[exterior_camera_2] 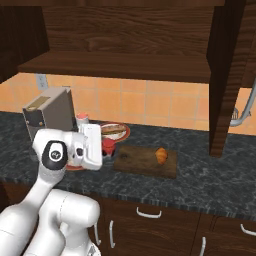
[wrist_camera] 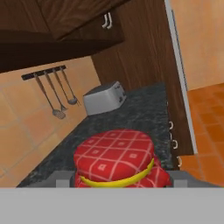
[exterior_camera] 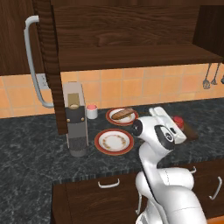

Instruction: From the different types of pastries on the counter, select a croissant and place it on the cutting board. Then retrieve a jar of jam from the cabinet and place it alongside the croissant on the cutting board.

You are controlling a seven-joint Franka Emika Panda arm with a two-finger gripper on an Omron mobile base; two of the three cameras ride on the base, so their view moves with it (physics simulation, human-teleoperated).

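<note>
Jam jar with a red checked lid point(wrist_camera: 114, 159) sits clamped in the end effector point(exterior_camera_2: 106, 148), close before the hand camera and held just above the left end of the flat dark brown wooden cutting board point(exterior_camera_2: 140, 161). On that board's right part lies the small golden-orange curved croissant point(exterior_camera_2: 161, 154). Behind the arm, a long brown pastry point(exterior_camera: 123, 114) rests on a round red-rimmed white plate point(exterior_camera: 113, 119); a second such plate point(exterior_camera: 114, 141) lies nearer on the dark speckled stone tabletop point(exterior_camera: 30, 144). Above, the dark wooden wall cabinet point(exterior_camera: 131, 30) stands open.
</note>
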